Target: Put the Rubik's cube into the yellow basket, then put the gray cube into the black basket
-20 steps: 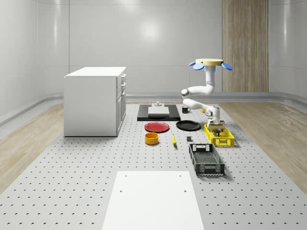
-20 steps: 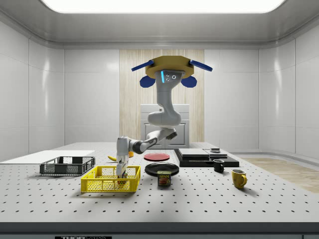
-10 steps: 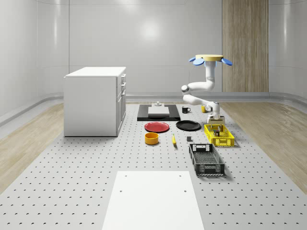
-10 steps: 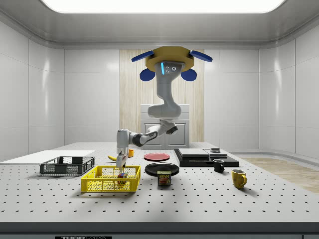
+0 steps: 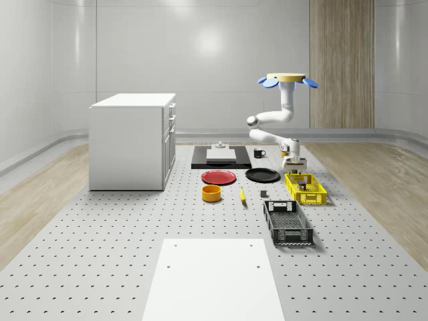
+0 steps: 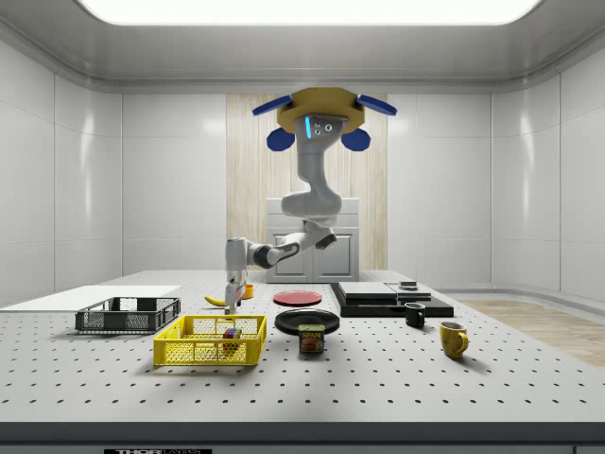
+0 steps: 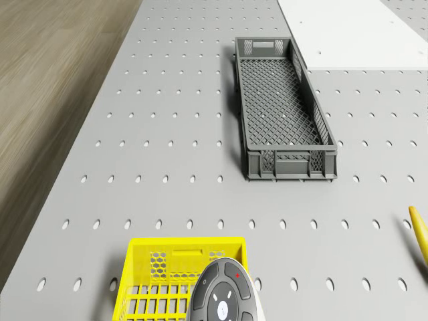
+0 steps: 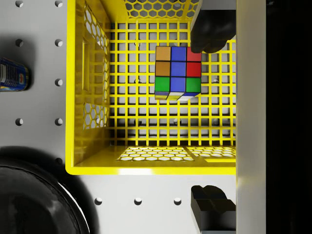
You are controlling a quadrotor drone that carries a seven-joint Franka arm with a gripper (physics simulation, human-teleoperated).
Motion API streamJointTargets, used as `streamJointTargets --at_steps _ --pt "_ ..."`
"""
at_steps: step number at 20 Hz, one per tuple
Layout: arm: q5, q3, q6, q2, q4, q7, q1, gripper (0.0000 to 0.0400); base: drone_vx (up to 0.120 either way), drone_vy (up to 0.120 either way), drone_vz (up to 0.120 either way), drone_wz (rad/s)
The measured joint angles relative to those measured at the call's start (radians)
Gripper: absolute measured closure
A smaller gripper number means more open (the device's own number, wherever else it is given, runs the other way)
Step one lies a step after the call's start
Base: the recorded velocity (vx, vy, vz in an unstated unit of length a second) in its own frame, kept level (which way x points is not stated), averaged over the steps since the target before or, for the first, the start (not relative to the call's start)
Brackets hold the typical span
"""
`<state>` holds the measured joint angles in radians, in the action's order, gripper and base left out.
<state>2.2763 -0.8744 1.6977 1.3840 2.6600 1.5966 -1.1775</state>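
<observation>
Progress: step 1 of 2 looks done. The Rubik's cube (image 8: 177, 72) lies free on the mesh floor of the yellow basket (image 8: 92, 87); nothing grips it.
Fingers: the gripper (image 8: 213, 119) hangs above the yellow basket with its 2 dark fingers (image 8: 210, 31) spread wide and empty. The Rubik's cube sits below them, near 1 finger and apart from both.
Drone: the drone (image 6: 323, 112) hovers high over the tabletop (image 5: 100, 254), back from the yellow basket, with its arm reaching down to it.
Left to do: the gray cube has to go into the black basket (image 7: 283, 107). I cannot pick out the gray cube with certainty; a small dark block (image 5: 264, 194) on the tabletop, to the whole-scene view's left of the yellow basket, may be it.
Black basket: a long, dark gray, rectangular plastic crate with a fine mesh floor and perforated walls, well clear of the fingers, nearer the white panel (image 7: 348, 30).
Yellow basket: bright moulded plastic, square grid floor, honeycomb holes in the walls, rounded rim.
Rubik's cube: glossy 3-by-3 face of orange, blue, red and green tiles.
Tabletop: matte gray plate with regular rows of holes.
</observation>
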Motion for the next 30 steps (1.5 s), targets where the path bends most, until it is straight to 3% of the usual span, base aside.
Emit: streamJointTargets --at_steps 12,24,30 --pt "0.009 0.004 -0.015 -0.016 0.002 -0.011 0.014 0.0000 0.000 -0.120 0.000 0.000" --pt "0.017 0.007 -0.027 -0.029 0.004 -0.020 0.026 0.0000 0.117 -0.120 0.000 0.000" --pt "0.021 0.009 -0.033 -0.035 0.005 -0.024 0.032 0.0000 0.060 -0.120 0.000 0.000"
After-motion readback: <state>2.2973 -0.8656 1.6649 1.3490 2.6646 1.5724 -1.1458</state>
